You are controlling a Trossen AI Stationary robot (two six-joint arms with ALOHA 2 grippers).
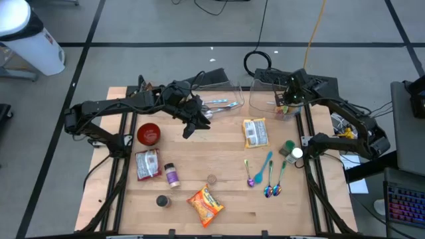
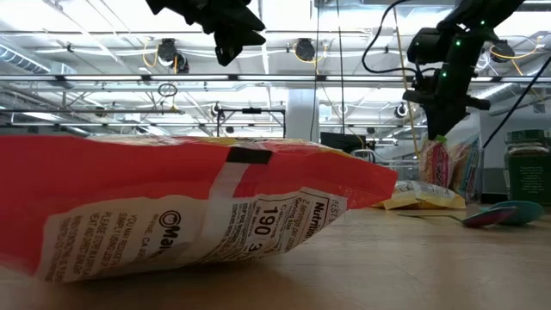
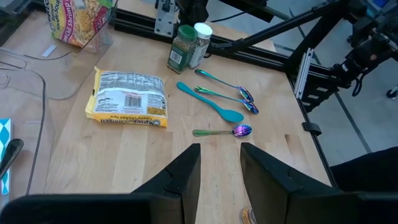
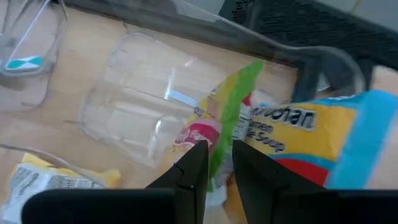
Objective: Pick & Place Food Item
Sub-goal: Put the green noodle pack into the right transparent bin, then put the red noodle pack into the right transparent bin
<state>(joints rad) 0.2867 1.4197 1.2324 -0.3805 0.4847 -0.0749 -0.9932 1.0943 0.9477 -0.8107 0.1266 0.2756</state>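
Upper right of the high view: right gripper [image 1: 287, 99] nearly closed on the edge of a noodle packet [image 4: 292, 140] standing on end in a clear bin [image 1: 269, 89], long axis roughly upright as seen in the low view [image 2: 448, 164]. Only in the right wrist view: fingers [image 4: 193, 165] parted around the green-and-yellow wrapper edge, a blue-and-yellow soup packet just beside. Centre-left of the high view: left gripper [image 1: 192, 123] hanging above the table, slightly parted, holding nothing, its own wrist view showing the gap between the fingers [image 3: 186, 171] and the yellow packet [image 3: 127, 99] lying flat beyond.
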